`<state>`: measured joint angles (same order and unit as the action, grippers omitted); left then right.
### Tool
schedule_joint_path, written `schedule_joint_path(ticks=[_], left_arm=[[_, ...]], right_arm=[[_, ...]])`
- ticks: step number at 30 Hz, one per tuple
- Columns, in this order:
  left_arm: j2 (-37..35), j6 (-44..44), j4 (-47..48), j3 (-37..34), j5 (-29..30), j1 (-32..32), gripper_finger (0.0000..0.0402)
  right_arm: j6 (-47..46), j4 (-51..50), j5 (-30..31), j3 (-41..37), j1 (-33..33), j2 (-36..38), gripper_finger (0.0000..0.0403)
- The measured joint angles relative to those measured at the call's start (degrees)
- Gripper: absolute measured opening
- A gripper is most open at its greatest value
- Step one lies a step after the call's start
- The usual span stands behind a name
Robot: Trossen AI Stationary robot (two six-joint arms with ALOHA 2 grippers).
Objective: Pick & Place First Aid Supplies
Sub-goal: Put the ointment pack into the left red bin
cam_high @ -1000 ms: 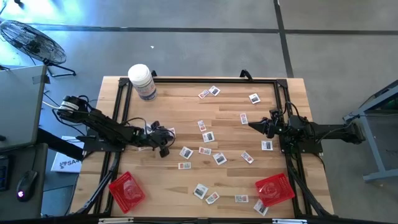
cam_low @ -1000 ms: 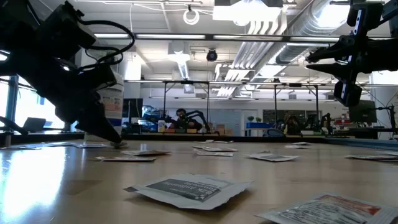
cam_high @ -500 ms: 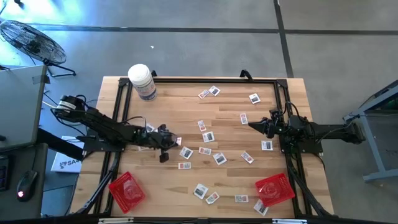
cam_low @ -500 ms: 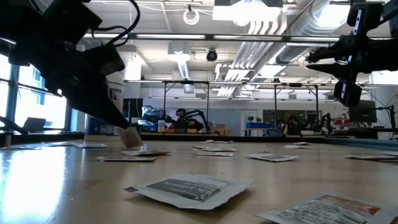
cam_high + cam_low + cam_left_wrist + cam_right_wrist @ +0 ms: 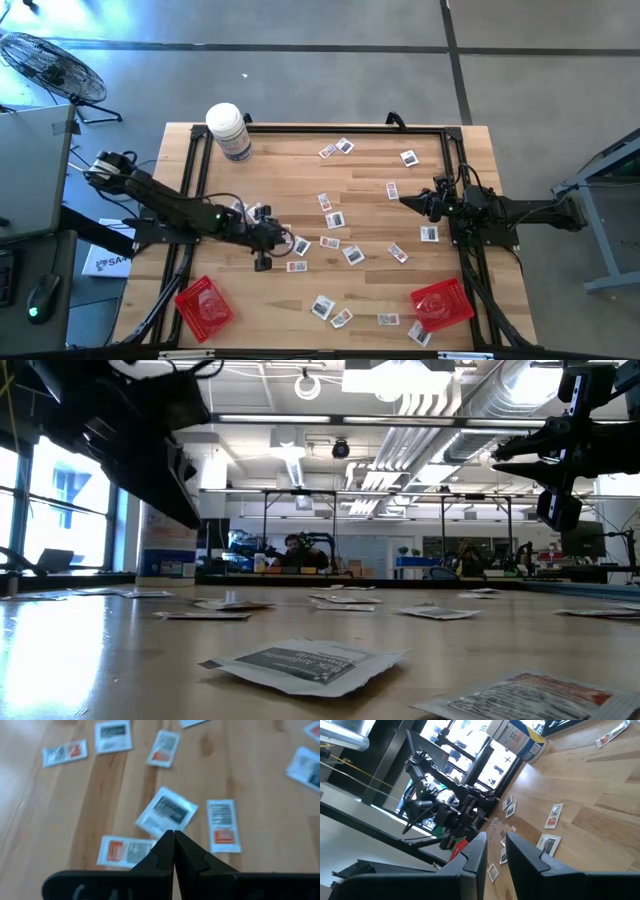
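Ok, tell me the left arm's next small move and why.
Probably open the fingers and lower onto a packet: the left gripper hovers shut and empty above the table, packets lie scattered below, and both red trays hold none visibly.

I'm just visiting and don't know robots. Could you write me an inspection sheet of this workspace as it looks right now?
Surface: wooden table with a black frame along its edges.
Job's things: about twenty small white packets scattered flat over the table; two red trays, the left tray and the right tray, at the near corners, with no packets seen in them.
Clutter: large white bottle standing at the far left corner.
Grippers: left gripper shut, empty, above packets near the table's middle; right gripper parted slightly, empty, raised at the right side.
Cables: cables run along the left arm.
Surroundings: fan on the floor, a computer mouse beside the table.
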<state>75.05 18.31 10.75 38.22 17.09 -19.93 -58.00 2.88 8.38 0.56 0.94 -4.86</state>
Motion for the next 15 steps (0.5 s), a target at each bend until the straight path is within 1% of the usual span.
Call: schedule_joint_path(ticks=[3,8,11,15], left_arm=[[0.00,0.94,0.91,0.02,0.68,-0.90,0.0000],[0.00,5.49,3.80,0.00,3.44,-0.69,0.0008],[0.00,5.75,3.92,-0.78,2.69,-0.69,0.0024],[0.21,5.83,3.30,-1.61,1.96,-0.69,0.0062]], right_arm=[[0.00,0.06,0.00,0.00,-0.01,0.00,0.0064],[0.00,0.00,0.00,0.00,0.00,0.00,0.0064],[0.00,-0.01,-0.02,0.00,-0.01,0.00,0.0064],[0.00,-0.03,-0.02,0.00,0.01,0.00,0.0064]])
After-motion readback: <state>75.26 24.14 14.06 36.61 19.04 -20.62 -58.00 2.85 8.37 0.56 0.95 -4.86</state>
